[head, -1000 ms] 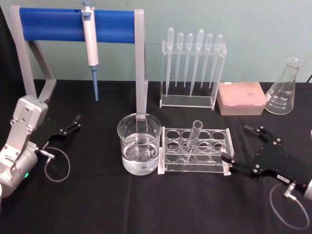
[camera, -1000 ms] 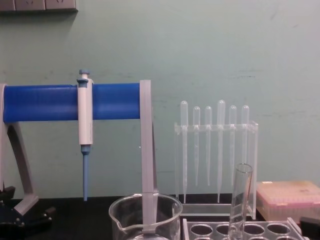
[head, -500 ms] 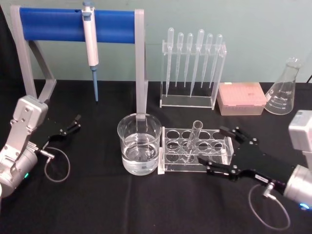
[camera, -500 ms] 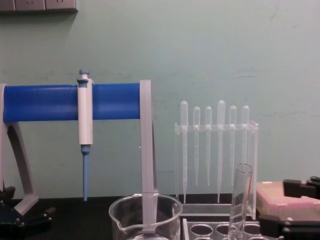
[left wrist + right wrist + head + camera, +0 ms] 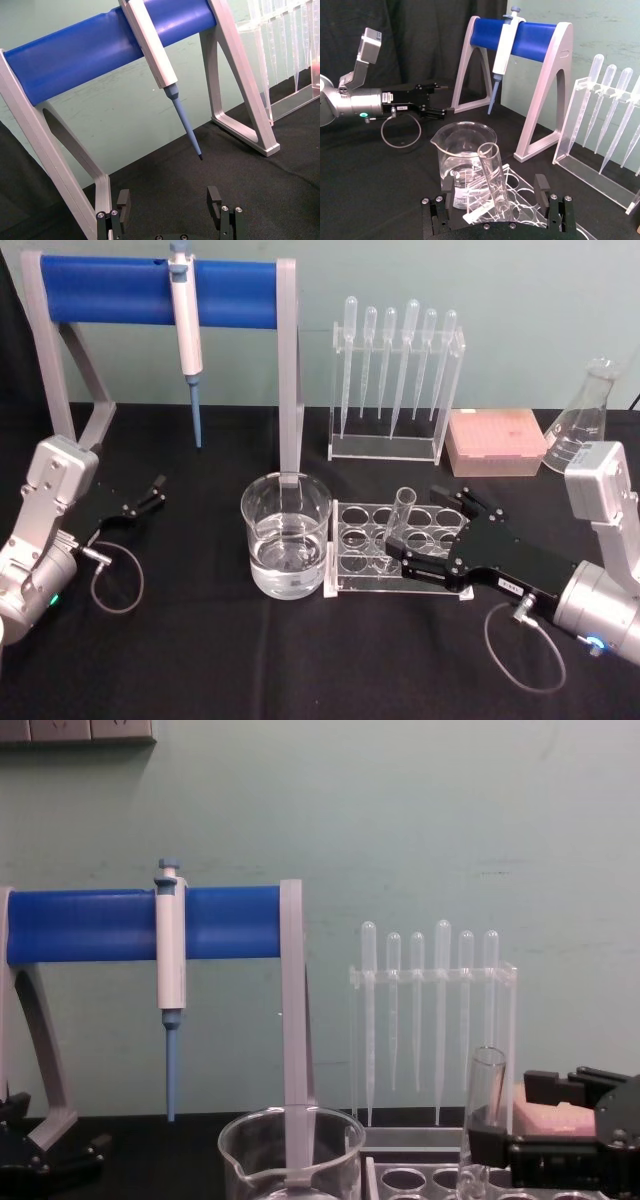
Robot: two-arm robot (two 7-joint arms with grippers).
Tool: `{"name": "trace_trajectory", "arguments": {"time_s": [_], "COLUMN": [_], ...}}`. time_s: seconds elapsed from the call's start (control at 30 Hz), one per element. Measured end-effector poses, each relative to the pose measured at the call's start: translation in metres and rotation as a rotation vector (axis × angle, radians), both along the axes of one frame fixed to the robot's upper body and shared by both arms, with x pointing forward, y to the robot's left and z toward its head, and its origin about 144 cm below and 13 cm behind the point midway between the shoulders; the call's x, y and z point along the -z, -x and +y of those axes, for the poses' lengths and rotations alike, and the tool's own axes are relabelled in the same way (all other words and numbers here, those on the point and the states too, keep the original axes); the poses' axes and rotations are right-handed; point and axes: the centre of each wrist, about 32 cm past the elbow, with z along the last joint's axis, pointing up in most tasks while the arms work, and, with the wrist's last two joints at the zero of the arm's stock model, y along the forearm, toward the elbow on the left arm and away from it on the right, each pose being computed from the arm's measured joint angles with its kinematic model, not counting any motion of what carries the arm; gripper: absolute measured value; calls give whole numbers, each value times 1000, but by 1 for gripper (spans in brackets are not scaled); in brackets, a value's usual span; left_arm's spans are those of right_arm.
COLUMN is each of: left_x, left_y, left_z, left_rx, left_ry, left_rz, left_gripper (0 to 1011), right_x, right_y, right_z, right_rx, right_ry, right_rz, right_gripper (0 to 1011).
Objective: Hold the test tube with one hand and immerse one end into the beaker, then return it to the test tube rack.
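**Head view.** Black cloth covers the worktop (image 5: 220, 670), with a pale green wall (image 5: 530, 300) behind.
- The tube (image 5: 397, 525) stands tilted in a hole of the clear rack (image 5: 346, 512), rim up. It is just right of the beaker (image 5: 285, 535), which holds clear liquid in its lower part.
- The right gripper (image 5: 416, 522) reaches in over the rack from the right. Its fingers are spread, one on each side of the tube.
- The left gripper (image 5: 150, 495) sits low at the left, well apart from the glassware. Its fingers are spread with nothing between them.
- Along the back are a blue-barred stand (image 5: 150, 290) with a pipette (image 5: 185, 330) hung on it, droppers (image 5: 395, 360) in their own holder, a pink box (image 5: 495, 440) and a flask (image 5: 580, 430).

**Left wrist view.** The left fingers (image 5: 123, 202) are apart over the black cloth, facing the stand and the pipette tip.

**Right wrist view.** The tube (image 5: 492, 175) rises between the spread fingers (image 5: 541, 187), with a gap showing on each side. The beaker (image 5: 460, 155) is just behind it. The left gripper (image 5: 432, 100) is farther off against a dark curtain, also spread.

**Chest view.** The tube (image 5: 487, 1080) is at lower right. The right gripper (image 5: 515, 1115) comes in dark from the right edge, level with the tube. The beaker (image 5: 290, 1145) rim is at lower centre. Grey socket plates (image 5: 75, 730) sit high on the wall.
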Motion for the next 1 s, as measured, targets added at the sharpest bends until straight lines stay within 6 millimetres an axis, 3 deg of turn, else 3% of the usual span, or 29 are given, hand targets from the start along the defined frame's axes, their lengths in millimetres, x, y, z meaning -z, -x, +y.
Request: {"name": "trace_trajectory", "arguments": {"time_s": [1.0], "left_x": [0], "left_y": [0], "left_z": [0], "left_rx": [0], "left_ry": [0], "left_rz": [0], "left_gripper": [1000], "right_x": [2], "right_y": [-14], "right_z": [17], "right_rx": [-19], "right_ry": [30], "right_rz": [-32], "right_gripper": [1002]}}
